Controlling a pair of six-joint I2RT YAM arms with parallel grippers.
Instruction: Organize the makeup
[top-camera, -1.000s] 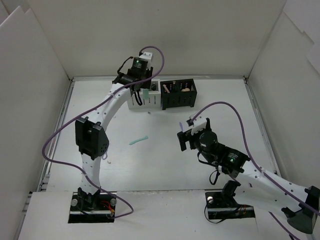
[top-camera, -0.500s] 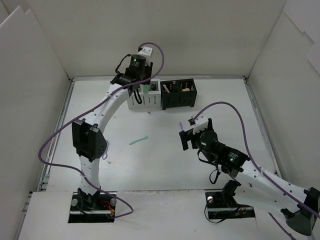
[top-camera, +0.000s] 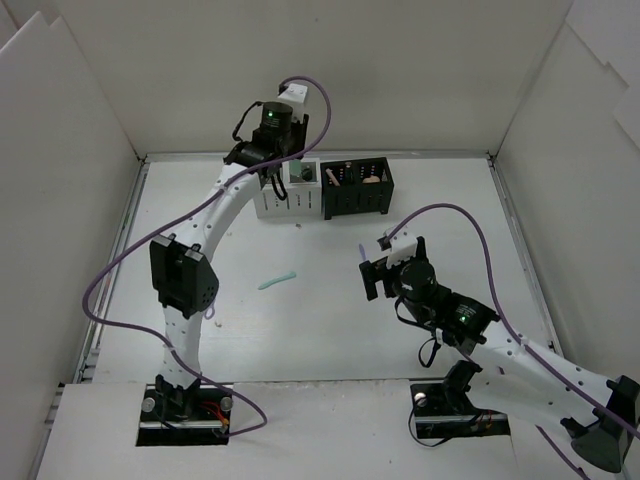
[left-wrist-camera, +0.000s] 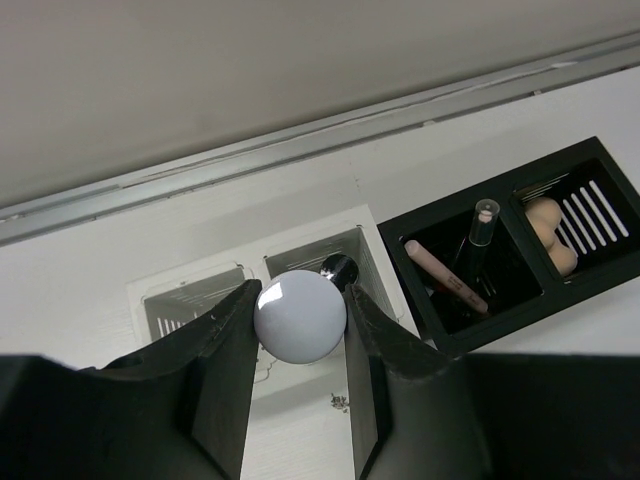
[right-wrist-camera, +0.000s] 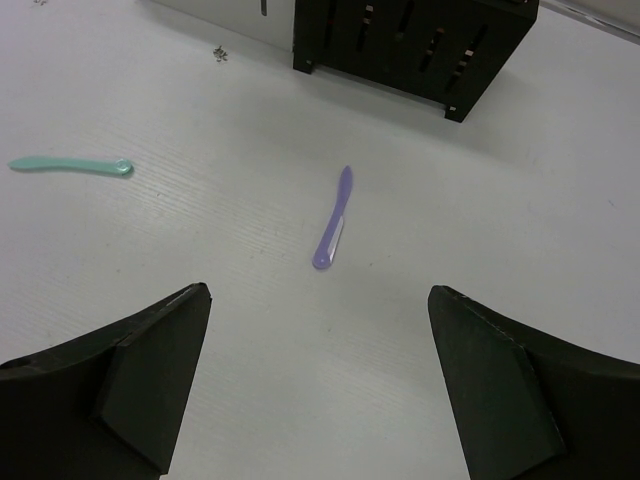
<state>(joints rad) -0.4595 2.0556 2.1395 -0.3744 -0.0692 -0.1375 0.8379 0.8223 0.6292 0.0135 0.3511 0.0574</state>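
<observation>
Left fingers (left-wrist-camera: 300, 297): are gripping the tube (left-wrist-camera: 300, 318) by its sides, with its pale round end facing the wrist camera.
Tube: is hanging over the white box (left-wrist-camera: 200, 300) at the far side of the bench (right-wrist-camera: 560, 200). It is covering part of the right-hand compartment, and whether it is touching the box cannot be told.
White box: is showing a dark round cap (left-wrist-camera: 340, 268) just behind the tube.
Black box (left-wrist-camera: 500, 325): is standing just beside the white box. It is holding a pink stick (left-wrist-camera: 447, 280) and a clear slim vial (left-wrist-camera: 478, 235) in one compartment and peach sponges (left-wrist-camera: 550, 235) in the next.
Right fingers (right-wrist-camera: 318, 295): are standing wide apart, gripping nothing, and hovering over the bench.
Purple stick (right-wrist-camera: 333, 220): is lying flat on the bench ahead of the right fingers, apart from the black box.
Mint stick (right-wrist-camera: 70, 166): is lying flat on the bench, well apart from the purple stick.
</observation>
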